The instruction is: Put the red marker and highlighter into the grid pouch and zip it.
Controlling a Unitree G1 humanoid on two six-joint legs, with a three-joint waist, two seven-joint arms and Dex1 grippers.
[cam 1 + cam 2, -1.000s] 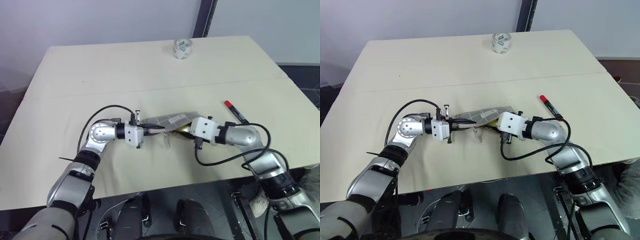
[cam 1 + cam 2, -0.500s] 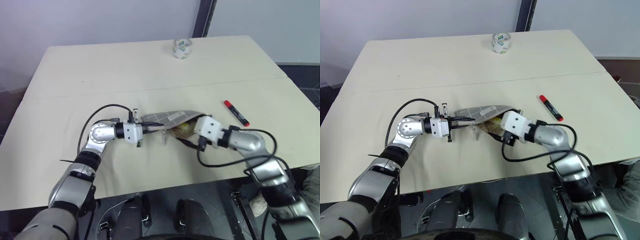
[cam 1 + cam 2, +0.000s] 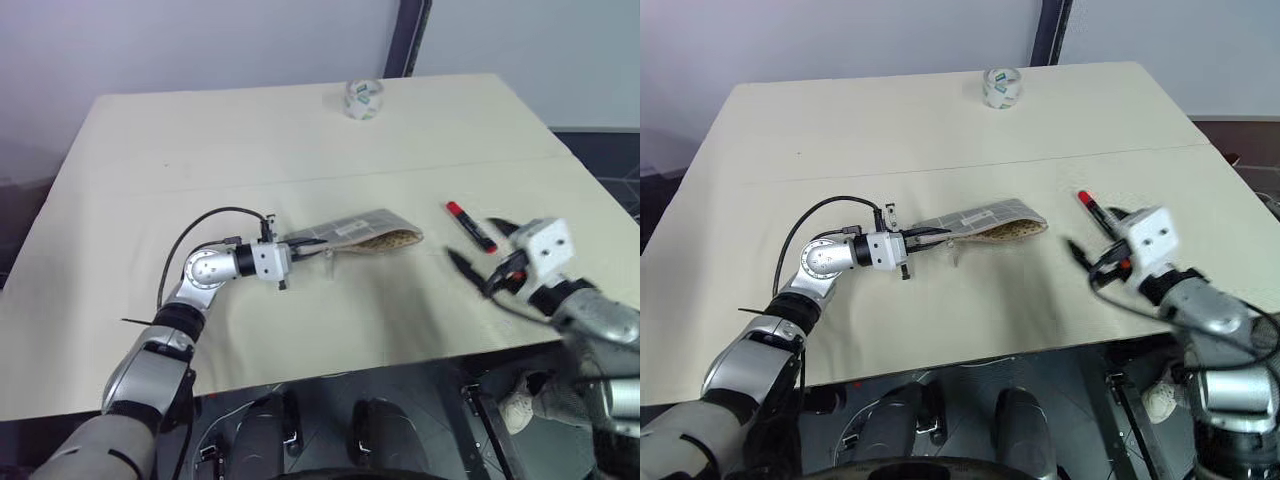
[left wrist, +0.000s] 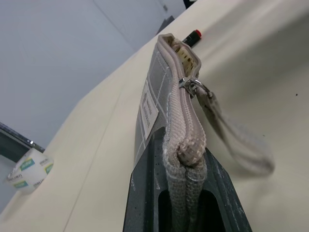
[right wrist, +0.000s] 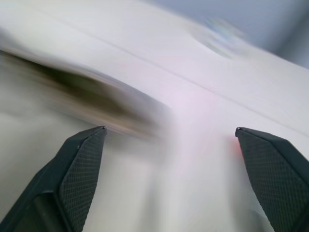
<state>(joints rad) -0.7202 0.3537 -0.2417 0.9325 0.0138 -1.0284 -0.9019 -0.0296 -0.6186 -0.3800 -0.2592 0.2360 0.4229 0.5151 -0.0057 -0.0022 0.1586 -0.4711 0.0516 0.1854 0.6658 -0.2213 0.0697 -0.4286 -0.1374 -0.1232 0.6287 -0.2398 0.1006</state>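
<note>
The left claw (image 3: 290, 248) was clenched on the near end of the grid pouch (image 3: 362, 233), gripping its zipper edge, with the pouch stretching away from the fingers toward the robot's right across the middle of the table (image 3: 300, 130). In the left wrist view, the pouch's seam ran straight up from between the two black fingers (image 4: 145, 193), its small white label (image 4: 148, 112) on the side panel and the zipper pull tab (image 4: 193, 86) sitting partway along, with a fabric loop hanging off to one side. The far end of the pouch gaped open, showing a yellowish interior; whether the highlighter lay inside could not be made out. The right claw (image 3: 480, 250) stood wide open and empty, well apart from the pouch, over the right part of the table. The red marker (image 3: 471, 226) lay flat on the table just beside that open claw, between it and the pouch's open end, touching neither. A roll of tape (image 3: 363, 98) sat near the far edge of the table.
</note>
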